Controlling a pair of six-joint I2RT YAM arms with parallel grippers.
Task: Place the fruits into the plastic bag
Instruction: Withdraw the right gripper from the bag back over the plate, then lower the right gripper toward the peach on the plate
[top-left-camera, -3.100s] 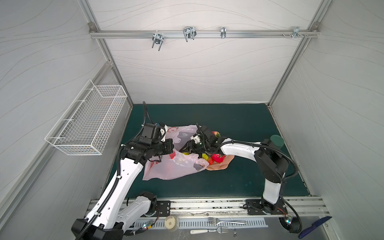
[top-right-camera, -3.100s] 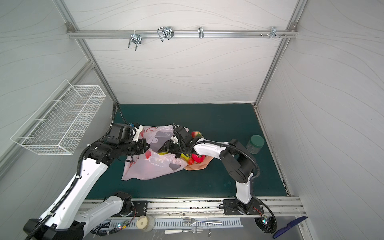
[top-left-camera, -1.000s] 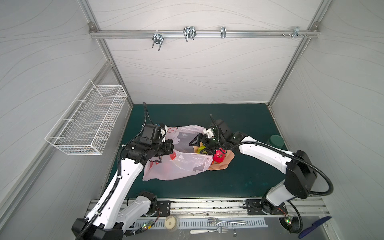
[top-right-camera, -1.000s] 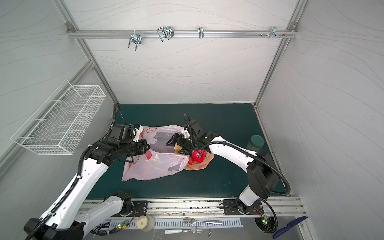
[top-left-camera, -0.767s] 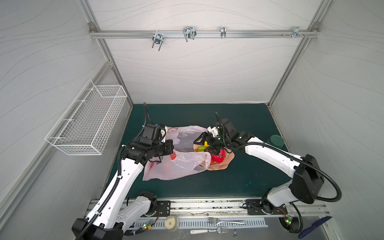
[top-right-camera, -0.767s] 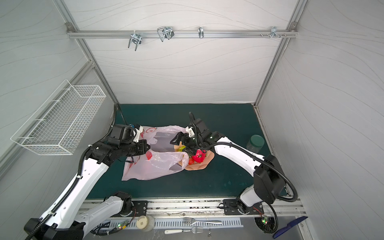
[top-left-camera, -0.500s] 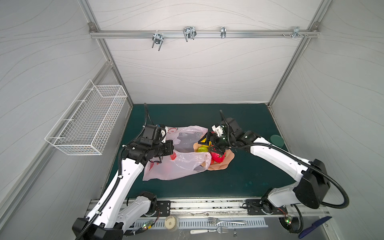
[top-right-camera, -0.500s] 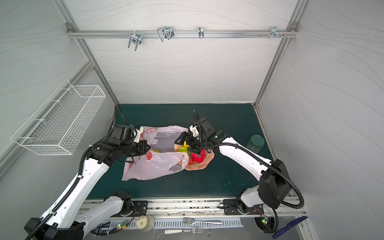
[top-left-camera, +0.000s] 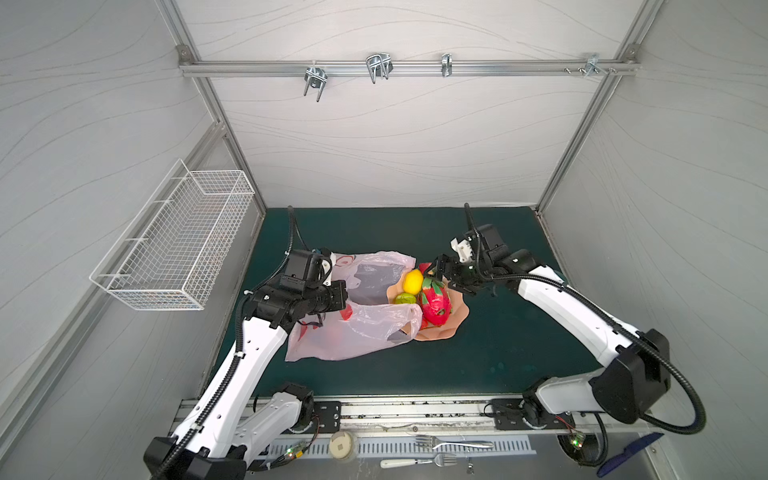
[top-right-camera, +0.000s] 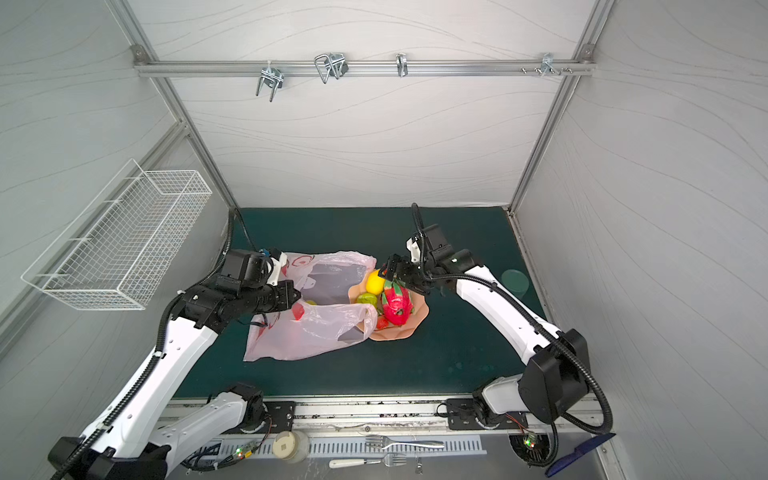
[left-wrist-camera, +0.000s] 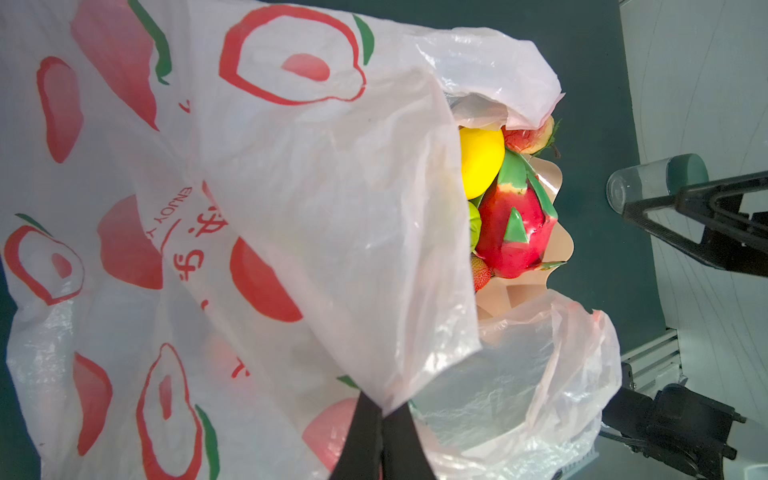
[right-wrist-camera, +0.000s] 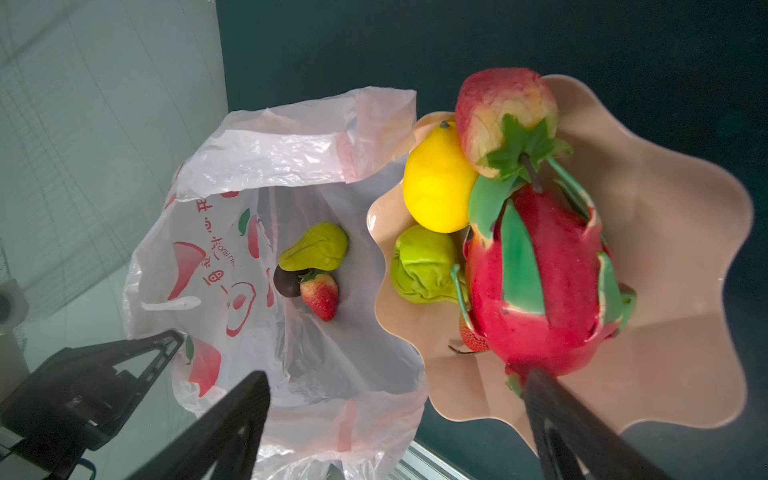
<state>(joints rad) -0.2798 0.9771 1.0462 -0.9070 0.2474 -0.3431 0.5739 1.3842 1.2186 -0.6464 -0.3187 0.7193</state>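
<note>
Green matting covers the worktop (top-left-camera: 478, 353), where a thin pink plastic bag (top-left-camera: 357, 328) printed with red fruit lies slumped, its mouth facing a peach scalloped bowl (top-left-camera: 451, 320) that touches it. The left claw (left-wrist-camera: 381, 411), pressed together, pinches the upper rim of the bag and holds the mouth open; the film looks flimsy and would likely sag shut if let go. Over the bowl hangs the right claw (top-left-camera: 442, 275), spread wide and holding nothing. Beneath it lies the dragon fruit (top-left-camera: 435, 301), the bulkiest of the fruits in the bowl. It is probably a light, hard toy with a smooth skin, best taken across its middle between the stiff green flaps. Beside it sit a yellow lemon (top-left-camera: 412, 281), round and likely slippery, a red-and-yellow fruit (right-wrist-camera: 505, 112) and a green apple (top-left-camera: 405, 298), each better gripped across its waist. Already inside the bag, seen from the right wrist, are a green pear (right-wrist-camera: 316, 248), a strawberry (right-wrist-camera: 320, 293) and a small dark fruit (right-wrist-camera: 284, 282), touching one another. A second strawberry (right-wrist-camera: 471, 338) peeps from under the dragon fruit.
</note>
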